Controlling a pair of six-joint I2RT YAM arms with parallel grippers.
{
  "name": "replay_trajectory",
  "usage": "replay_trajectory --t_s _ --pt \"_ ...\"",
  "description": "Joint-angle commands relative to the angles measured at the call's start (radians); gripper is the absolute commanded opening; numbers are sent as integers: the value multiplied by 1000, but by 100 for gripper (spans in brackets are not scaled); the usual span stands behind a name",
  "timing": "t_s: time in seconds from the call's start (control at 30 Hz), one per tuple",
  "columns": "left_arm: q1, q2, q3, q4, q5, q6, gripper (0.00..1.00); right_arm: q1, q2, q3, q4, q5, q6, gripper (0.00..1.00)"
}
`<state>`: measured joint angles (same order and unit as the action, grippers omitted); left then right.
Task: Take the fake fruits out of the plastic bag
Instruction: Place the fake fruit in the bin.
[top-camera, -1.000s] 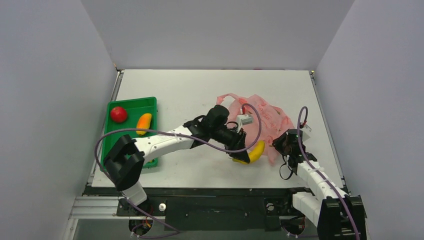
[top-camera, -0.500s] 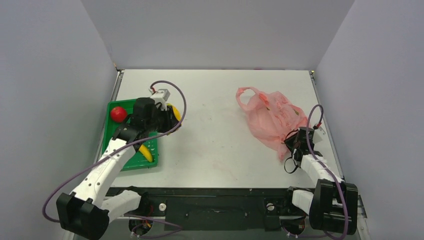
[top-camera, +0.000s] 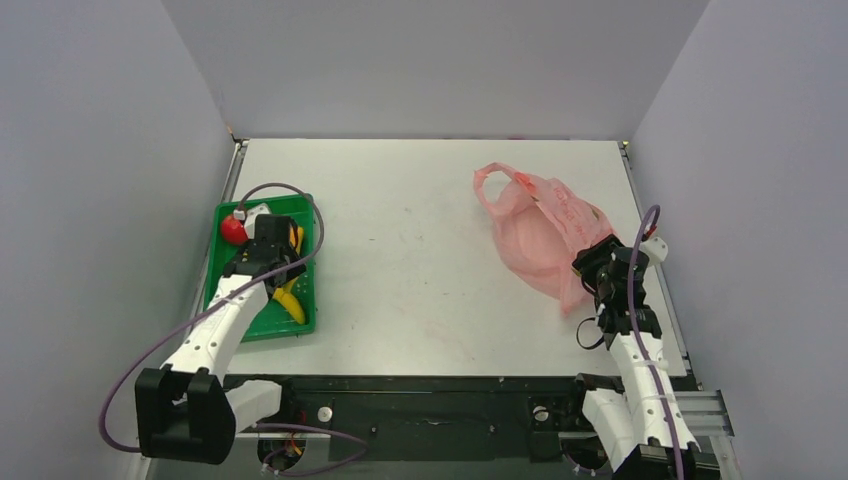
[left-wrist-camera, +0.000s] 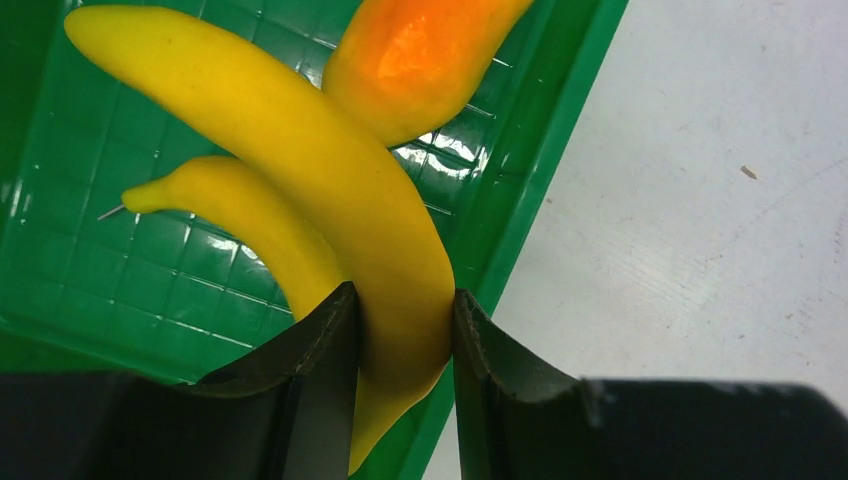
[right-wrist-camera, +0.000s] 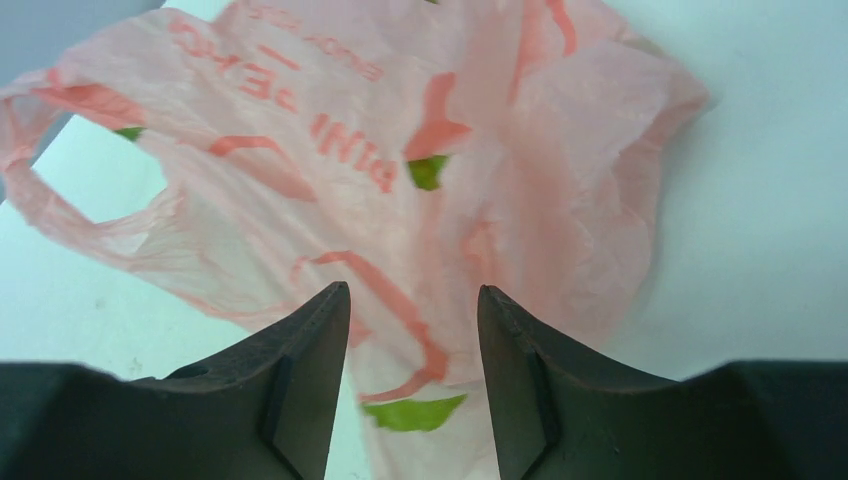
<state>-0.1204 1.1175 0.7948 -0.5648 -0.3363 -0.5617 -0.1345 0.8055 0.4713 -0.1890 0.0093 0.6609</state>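
left gripper (left-wrist-camera: 402, 297) pinching banana (left-wrist-camera: 300, 150) over green tray (left-wrist-camera: 90, 290) | tip: lower it, let go gently | right gripper (right-wrist-camera: 412, 292) spread by the bag (right-wrist-camera: 330, 130)

A white table (top-camera: 420, 250) fills the middle of the overhead view, matte, with faint reddish smears toward 6 o'clock. Plain pale grey walls box it in: the back wall (top-camera: 430, 60) at 12 o'clock, the left wall (top-camera: 90, 200) at 9, the right wall (top-camera: 760, 200) at 3. A black metal rail (top-camera: 430, 405) runs along the table's 6 o'clock edge. The light is even and the shadows soft.
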Motion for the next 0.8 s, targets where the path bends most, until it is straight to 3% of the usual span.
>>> replay_trajectory --t_s 0.0,0.27,0.53,0.77 --pt "15 84 5 95 5 -102 0 32 -40 56 -35 -35 -40 47" --pt "46 197 -31 183 83 -242 0 42 -56 60 -60 -47 -39 46" --pt "105 280 -78 208 143 -268 0 56 -77 101 -101 -42 -60 46" --pt "115 252 -44 185 197 -191 26 110 -95 166 -163 -50 -124 51"
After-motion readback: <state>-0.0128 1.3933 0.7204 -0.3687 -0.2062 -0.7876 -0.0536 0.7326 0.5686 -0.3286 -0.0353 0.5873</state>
